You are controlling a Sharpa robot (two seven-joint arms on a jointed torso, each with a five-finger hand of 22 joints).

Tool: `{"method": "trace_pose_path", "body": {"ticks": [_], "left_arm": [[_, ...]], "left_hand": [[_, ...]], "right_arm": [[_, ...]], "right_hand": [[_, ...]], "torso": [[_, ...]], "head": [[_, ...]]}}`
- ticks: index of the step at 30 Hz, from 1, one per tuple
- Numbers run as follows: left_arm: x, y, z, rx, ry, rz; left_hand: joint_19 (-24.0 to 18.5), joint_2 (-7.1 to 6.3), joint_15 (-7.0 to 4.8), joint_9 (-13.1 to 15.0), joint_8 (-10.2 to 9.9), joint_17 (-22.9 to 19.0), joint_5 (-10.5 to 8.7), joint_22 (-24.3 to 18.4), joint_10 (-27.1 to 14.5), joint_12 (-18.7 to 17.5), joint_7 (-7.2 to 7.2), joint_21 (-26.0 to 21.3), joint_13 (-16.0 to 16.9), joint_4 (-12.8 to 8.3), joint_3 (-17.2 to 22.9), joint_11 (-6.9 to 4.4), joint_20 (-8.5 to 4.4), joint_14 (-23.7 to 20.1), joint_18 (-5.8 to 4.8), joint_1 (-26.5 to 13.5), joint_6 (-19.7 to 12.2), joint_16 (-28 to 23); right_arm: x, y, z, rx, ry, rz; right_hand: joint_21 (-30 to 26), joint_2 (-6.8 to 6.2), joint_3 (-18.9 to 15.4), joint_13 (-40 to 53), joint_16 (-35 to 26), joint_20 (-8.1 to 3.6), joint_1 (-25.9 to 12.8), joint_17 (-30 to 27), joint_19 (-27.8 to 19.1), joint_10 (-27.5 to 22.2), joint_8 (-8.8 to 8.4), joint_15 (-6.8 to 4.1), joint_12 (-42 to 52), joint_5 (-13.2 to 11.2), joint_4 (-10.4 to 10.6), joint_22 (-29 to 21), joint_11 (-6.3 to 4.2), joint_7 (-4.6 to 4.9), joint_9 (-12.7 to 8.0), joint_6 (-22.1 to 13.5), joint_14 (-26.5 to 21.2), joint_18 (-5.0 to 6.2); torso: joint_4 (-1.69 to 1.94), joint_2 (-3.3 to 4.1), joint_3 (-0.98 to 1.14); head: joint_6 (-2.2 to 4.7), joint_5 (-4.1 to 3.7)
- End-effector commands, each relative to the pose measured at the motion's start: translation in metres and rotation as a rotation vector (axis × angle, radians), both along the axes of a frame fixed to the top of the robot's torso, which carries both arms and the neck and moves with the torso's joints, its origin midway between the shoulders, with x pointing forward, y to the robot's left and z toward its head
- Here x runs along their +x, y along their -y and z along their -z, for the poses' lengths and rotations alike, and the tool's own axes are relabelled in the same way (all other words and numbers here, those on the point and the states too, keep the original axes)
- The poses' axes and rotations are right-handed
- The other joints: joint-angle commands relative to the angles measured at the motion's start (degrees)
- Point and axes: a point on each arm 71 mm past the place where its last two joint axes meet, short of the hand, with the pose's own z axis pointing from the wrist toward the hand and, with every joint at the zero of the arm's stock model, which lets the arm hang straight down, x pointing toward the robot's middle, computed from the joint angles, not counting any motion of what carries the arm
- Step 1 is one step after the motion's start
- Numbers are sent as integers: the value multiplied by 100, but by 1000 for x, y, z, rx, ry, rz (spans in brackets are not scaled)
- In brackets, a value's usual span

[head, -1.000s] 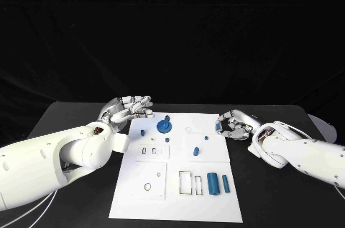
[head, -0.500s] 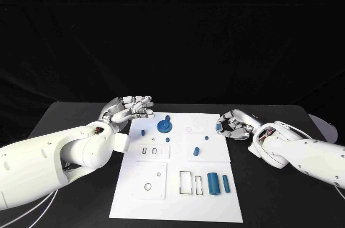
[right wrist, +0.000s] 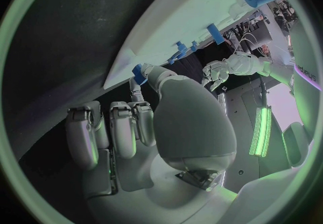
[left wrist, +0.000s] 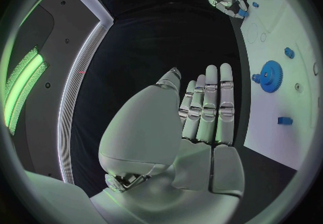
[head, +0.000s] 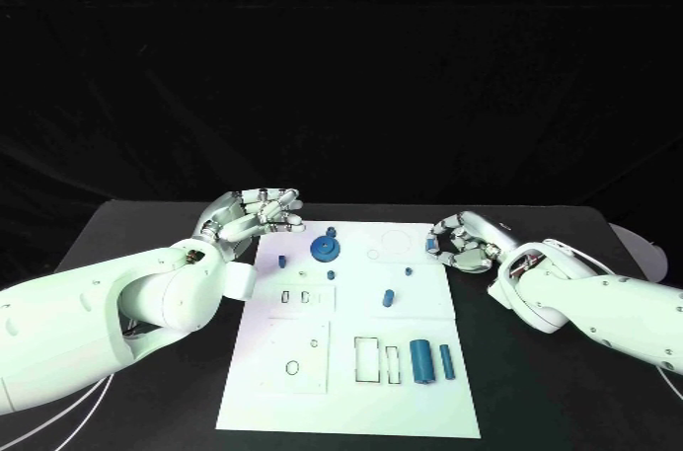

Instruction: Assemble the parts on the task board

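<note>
The white task board [head: 356,392] lies in the middle of the black table. A blue gear [head: 326,248] stands near its far edge, with small blue pegs [head: 389,297] around it. A thick blue cylinder [head: 421,361] and a thinner one [head: 447,363] lie near the front right. My right hand [head: 463,244] hovers at the board's far right edge and pinches a small blue part [right wrist: 139,73] at its fingertips; the same part [left wrist: 240,13] shows in the left wrist view. My left hand [head: 261,214] is off the board's far left corner, its fingers [left wrist: 209,105] stretched out and holding nothing.
Rectangular slots [head: 367,360] and round holes [head: 292,369] are cut into the board's near half. A pale rounded object [head: 647,256] sits at the table's right edge. Bare black tabletop lies on both sides of the board.
My right hand has edged slightly toward the far side with the small blue part still in its fingertips. The left hand has barely shifted.
</note>
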Motion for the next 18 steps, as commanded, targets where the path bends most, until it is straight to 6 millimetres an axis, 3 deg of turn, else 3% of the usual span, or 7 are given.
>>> {"method": "trace_pose_path", "body": {"ticks": [1, 8, 10, 18], "left_arm": [[0, 2, -1, -7, 6, 17], [1, 1, 0, -5, 5, 15], [2, 1, 0, -5, 5, 14], [6, -1, 1, -1, 6, 2]], "left_hand": [[-39, 9, -8, -8, -22, 9, -8, -5, 36, -34, 13, 28, 5, 6, 38, 1, -10, -43, 23, 58, 31, -31], [-39, 9, -8, -8, -22, 9, -8, -5, 36, -34, 13, 28, 5, 6, 38, 1, -10, -43, 23, 58, 31, -31], [-39, 9, -8, -8, -22, 9, -8, -5, 36, -34, 13, 28, 5, 6, 38, 1, -10, -43, 23, 58, 31, -31], [-40, 5, -8, -9, -25, 13, -7, -4, 36, -38, 13, 29, 4, 5, 45, 1, -10, -43, 23, 61, 31, -33]], "right_arm": [[-4, -7, -7, 22, 15, 26], [-16, -42, -25, 55, 12, -27], [-21, -61, -30, 60, 9, -57], [-34, -115, -32, 43, -5, -150]], "right_hand": [[29, 42, 37, 1076, 19, -46, -35, 1508, 597, 236, 120, -40, 34, 75, 18, 1507, -54, -81, 186, 60, 607, -39], [29, 62, 51, 1089, 19, -50, -51, 1508, 597, 248, 139, -44, 45, 96, 24, 1507, -60, -90, 200, 67, 607, -39], [29, 68, 56, 1091, 19, -51, -57, 1508, 597, 250, 148, -45, 47, 103, 26, 1507, -64, -94, 206, 71, 607, -39], [29, 86, 71, 1084, 19, -55, -69, 1508, 597, 245, 154, -50, 39, 128, 30, 1507, -67, -95, 216, 57, 607, -39]], "torso": [[-8, -11, -1], [-7, -18, -10], [2, -17, -12], [21, -43, -28]], "head": [[13, 8], [4, 19], [3, 42], [-74, 220]]}}
